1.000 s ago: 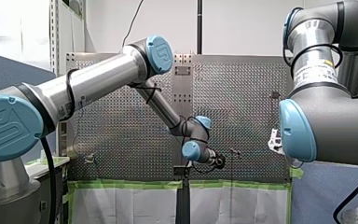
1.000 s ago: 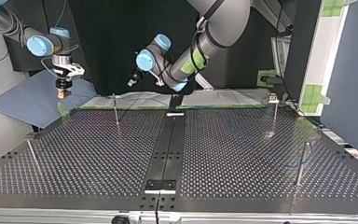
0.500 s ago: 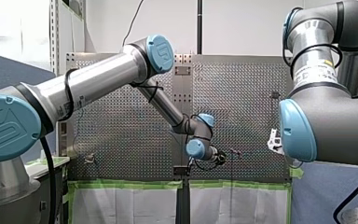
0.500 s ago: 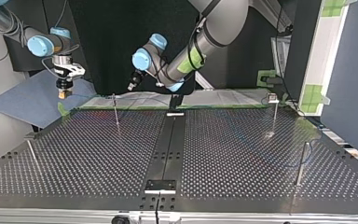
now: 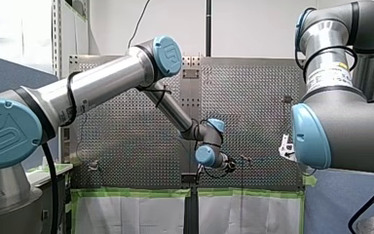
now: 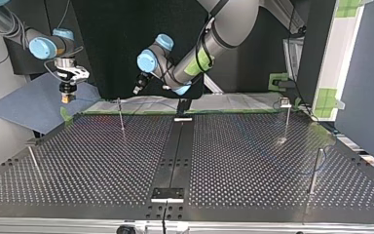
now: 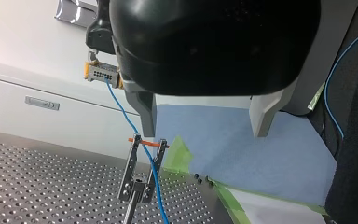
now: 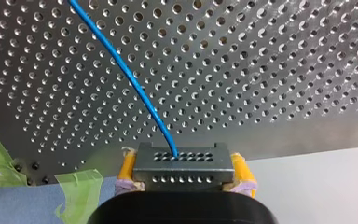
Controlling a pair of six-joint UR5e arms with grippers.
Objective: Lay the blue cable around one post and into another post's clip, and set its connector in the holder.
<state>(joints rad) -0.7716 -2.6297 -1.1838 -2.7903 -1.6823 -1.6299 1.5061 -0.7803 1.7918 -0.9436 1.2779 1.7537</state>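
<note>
- Currently, your right claw (image 8: 185,173) is clamped on the connector (image 8: 182,162), which is gripped at both ends by the yellow pads (image 8: 127,169). The blue cable (image 8: 126,79) leaves the connector's face and runs out over the perforated tabletop (image 8: 284,70).
- In the left wrist view, your left claw (image 7: 204,129) stands wide and empty. The clip post (image 7: 140,175) lies ahead of one finger, not centred between the two.
- The cable runs from the held connector down between the clip's two prongs, passing an orange band (image 7: 145,143). Whether it is fully seated cannot be told.
- Judged step: securing the cable at the clip. The connector is not yet in a holder, and no holder can be identified in these views.
- Shift the left claw sideways until the cable, not the post, sits midway between its fingers.
- Close on the cable just beside the prongs, never on them. The post is thin and will likely flex.
- Apply light tension with the right claw along the line of the clip slot. A sideways pull may lift the cable out.
- Do not relax the grip on the connector until the cable is held at the clip.
</note>
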